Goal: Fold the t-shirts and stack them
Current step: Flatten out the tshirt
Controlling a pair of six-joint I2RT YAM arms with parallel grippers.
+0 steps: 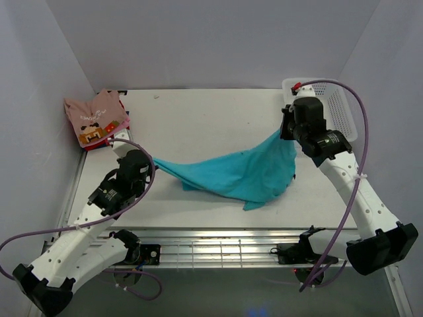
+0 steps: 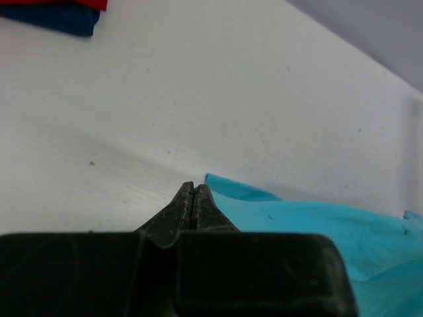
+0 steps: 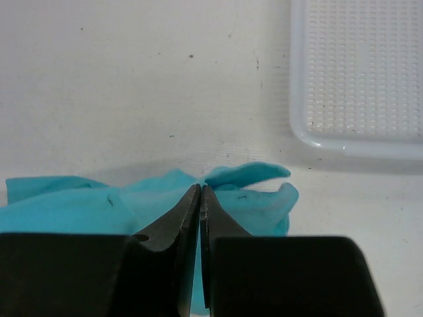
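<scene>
Top external: left gripper point(image 1: 153, 160) and right gripper point(image 1: 289, 135) clamped on the teal t-shirt's point(image 1: 238, 173) 9 and 2 o'clock corners. Looks light and floppy.

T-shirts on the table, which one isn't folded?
The plain teal cloth t-shirt, spread out loose and rumpled; the pink pixel-graphic t-shirt lies folded flat at the far left.

Left tool point(image 2: 195, 190) low centre, fingers pressed together, no gap. Corner of teal t-shirt point(image 2: 317, 228) meets tips from right, cloth spreading toward lower right over white bench point(image 2: 218, 99). Far top left: edge of red t-shirt point(image 2: 59, 3) lying on dark blue t-shirt point(image 2: 56, 20), well apart from tool.
</scene>
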